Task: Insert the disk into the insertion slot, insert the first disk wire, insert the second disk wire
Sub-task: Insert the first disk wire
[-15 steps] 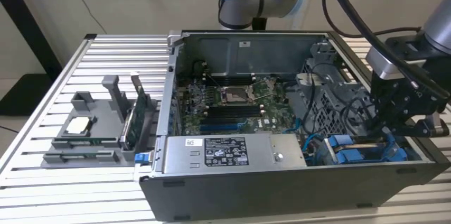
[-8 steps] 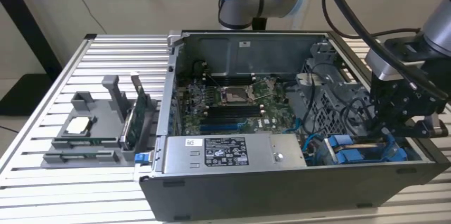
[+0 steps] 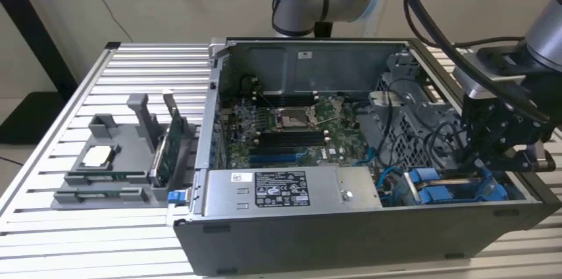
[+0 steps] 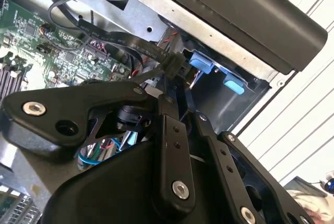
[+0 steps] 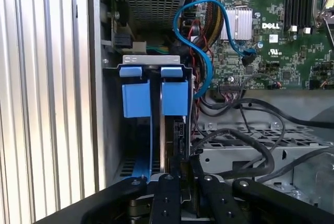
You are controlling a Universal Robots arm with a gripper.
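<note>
The insertion slot [image 5: 110,130] is the blue-railed bay at the case's front corner, on the exterior view's right [image 3: 443,190]. The disk's blue carrier [image 5: 174,98] stands edge-on inside it, its two blue tabs showing in the second wrist view [image 4: 201,62]. My gripper [image 4: 175,84] is shut on the black plug [image 4: 175,66] of a flat black disk wire [image 4: 120,38], holding it just above the bay beside the carrier. In the first wrist view the gripper [image 5: 180,174] hangs over the slot's near end. The exterior view shows the gripper [image 3: 514,160] lowered into that corner.
The open case holds a green motherboard [image 3: 290,127], a grey power supply box [image 3: 290,190] at the front, and blue [image 5: 201,31] and black cables [image 5: 245,145] beside the bay. A grey fixture [image 3: 114,160] with parts sits on the slatted table [image 3: 97,239] at the exterior view's left.
</note>
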